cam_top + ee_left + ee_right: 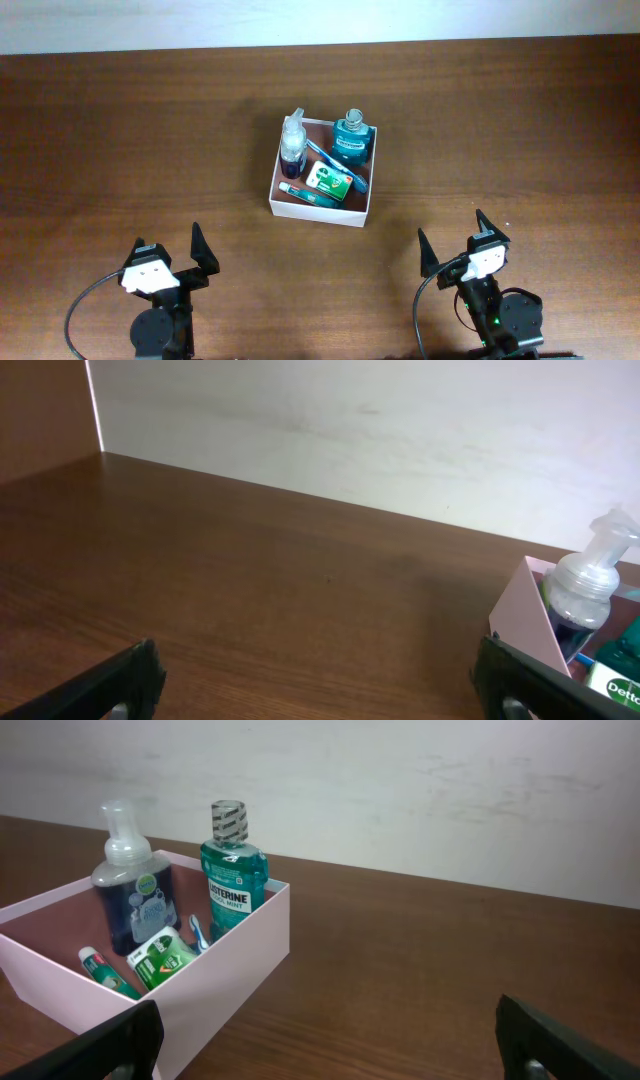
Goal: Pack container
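Note:
The container [318, 212] is a square white box with a pinkish inside, at the table's middle; it also shows in the right wrist view [240, 955] and the left wrist view [522, 615]. Inside stand a clear pump bottle with dark liquid [292, 145] [130, 895] [582, 595] and a teal mouthwash bottle [352, 140] [232, 880]. A green soap packet [330, 183] [160, 958], a small tube [305, 193] [105, 972] and a blue toothbrush [335, 165] lie in it. My left gripper [168, 258] [320, 690] and right gripper [452, 248] [330, 1045] are open, empty, near the front edge.
The dark wooden table [120, 130] runs back to a white wall [300, 20]. Both arm bases [160, 325] [495, 320] sit at the front edge, left and right of the container.

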